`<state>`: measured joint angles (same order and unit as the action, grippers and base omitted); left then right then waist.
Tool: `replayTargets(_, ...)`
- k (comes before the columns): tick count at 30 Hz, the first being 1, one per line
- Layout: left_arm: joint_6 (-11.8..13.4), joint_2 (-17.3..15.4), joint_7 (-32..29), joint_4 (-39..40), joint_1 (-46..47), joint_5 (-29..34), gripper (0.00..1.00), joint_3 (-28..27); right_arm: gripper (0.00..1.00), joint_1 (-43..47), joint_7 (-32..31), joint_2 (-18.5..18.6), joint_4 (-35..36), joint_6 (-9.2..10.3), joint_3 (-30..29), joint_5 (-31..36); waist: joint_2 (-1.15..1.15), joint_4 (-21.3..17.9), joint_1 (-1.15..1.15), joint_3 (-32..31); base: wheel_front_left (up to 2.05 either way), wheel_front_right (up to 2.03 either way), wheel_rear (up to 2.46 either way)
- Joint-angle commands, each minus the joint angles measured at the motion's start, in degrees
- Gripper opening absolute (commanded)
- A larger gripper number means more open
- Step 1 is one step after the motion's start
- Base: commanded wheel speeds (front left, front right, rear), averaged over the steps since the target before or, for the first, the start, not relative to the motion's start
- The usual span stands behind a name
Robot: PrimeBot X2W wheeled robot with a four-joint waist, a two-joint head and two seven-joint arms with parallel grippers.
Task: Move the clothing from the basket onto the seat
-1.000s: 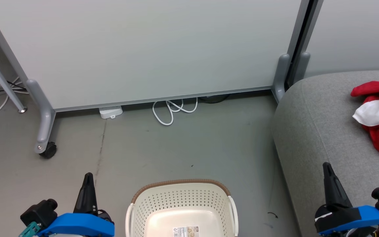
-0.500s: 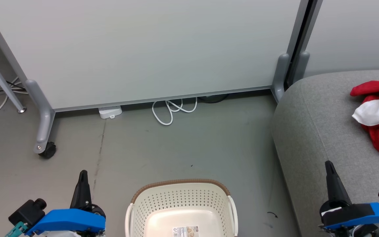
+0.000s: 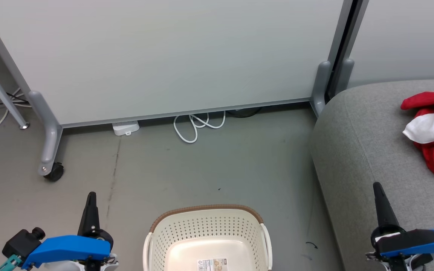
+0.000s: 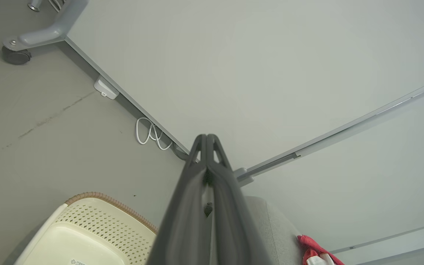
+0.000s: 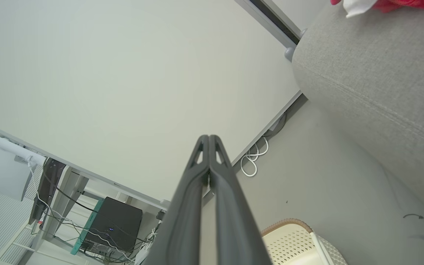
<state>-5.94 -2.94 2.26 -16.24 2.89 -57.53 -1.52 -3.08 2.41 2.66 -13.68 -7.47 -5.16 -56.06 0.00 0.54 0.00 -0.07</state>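
Your head view has the clothes (image 3: 433, 131) on the sofa's (image 3: 371, 150) right edge; your right wrist view adds a black box (image 5: 114, 228) (under a desk (image 5: 68, 173)). Left gripper (image 3: 90, 195) and right gripper (image 3: 377, 186), clenched empty, flank the basket (image 3: 205, 227)

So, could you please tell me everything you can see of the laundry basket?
The cream-white perforated plastic laundry basket has a brown woven-look rim, white side handles and a label sticker on its smooth bottom. It stands upright on the grey floor, apart from the light-grey fabric sofa; its visible inside is empty.
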Motion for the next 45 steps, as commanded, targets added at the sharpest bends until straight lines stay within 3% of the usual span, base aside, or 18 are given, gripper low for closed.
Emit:
replayTargets(1,-0.3,-0.1,-0.4,0.8,1.8,-1.7,0.0,-0.6,0.0,-1.7,-0.5,0.3,0.4,-0.03,-0.2,-1.8,0.0,0.0,0.0,0.0,0.0,0.0,0.0)
replayTargets(45,-1.3,0.0,-6.3,1.9,3.2,-24.9,0.0,-3.8,0.0,-2.9,-6.5,0.3,-0.1,-0.04,-1.1,-25.9,0.0,-0.3,0.0,0.2,0.0,0.0,0.0)
